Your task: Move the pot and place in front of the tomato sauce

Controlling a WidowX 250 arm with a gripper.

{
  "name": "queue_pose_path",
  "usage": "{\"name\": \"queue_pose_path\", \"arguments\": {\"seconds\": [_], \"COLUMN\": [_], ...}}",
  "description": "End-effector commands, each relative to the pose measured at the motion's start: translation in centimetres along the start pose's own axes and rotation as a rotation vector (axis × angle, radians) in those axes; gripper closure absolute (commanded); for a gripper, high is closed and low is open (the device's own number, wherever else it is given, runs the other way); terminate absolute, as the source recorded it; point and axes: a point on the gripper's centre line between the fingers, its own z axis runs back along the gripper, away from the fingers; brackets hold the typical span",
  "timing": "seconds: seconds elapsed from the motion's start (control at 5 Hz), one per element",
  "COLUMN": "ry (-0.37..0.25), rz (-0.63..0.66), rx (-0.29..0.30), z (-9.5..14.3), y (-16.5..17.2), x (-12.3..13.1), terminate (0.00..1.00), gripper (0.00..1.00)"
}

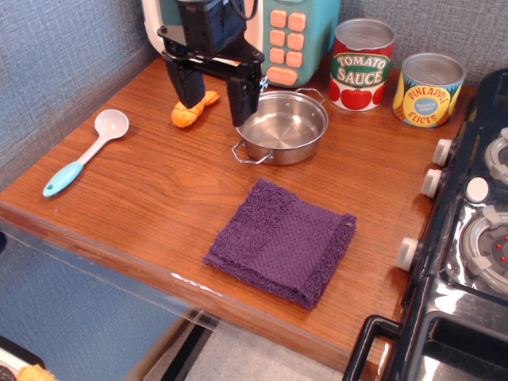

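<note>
The shiny steel pot (284, 127) with two wire loop handles sits on the wooden counter, in front and to the left of the tomato sauce can (362, 64), with a small gap between them. My gripper (212, 93) hangs open and empty above the counter just left of the pot, its jaws spread wide. One black finger (241, 98) overlaps the pot's left rim in the view. The other finger (182, 82) stands in front of the orange toy.
A pineapple slices can (428, 89) stands right of the tomato sauce. A toy microwave (278, 32) is at the back. An orange toy (190, 111), a blue-handled spoon (86, 152), a purple cloth (281, 240) and a stove (476, 238) at the right are in view.
</note>
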Motion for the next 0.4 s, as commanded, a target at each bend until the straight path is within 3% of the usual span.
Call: {"name": "queue_pose_path", "arguments": {"seconds": [0.0, 0.2], "ry": [-0.051, -0.051], "rz": [0.009, 0.009], "rx": [0.014, 0.014], "z": [1.8, 1.8], "y": [0.7, 0.7], "x": [-0.48, -0.48], "terminate": [0.0, 1.0], "gripper": [0.0, 0.0]}}
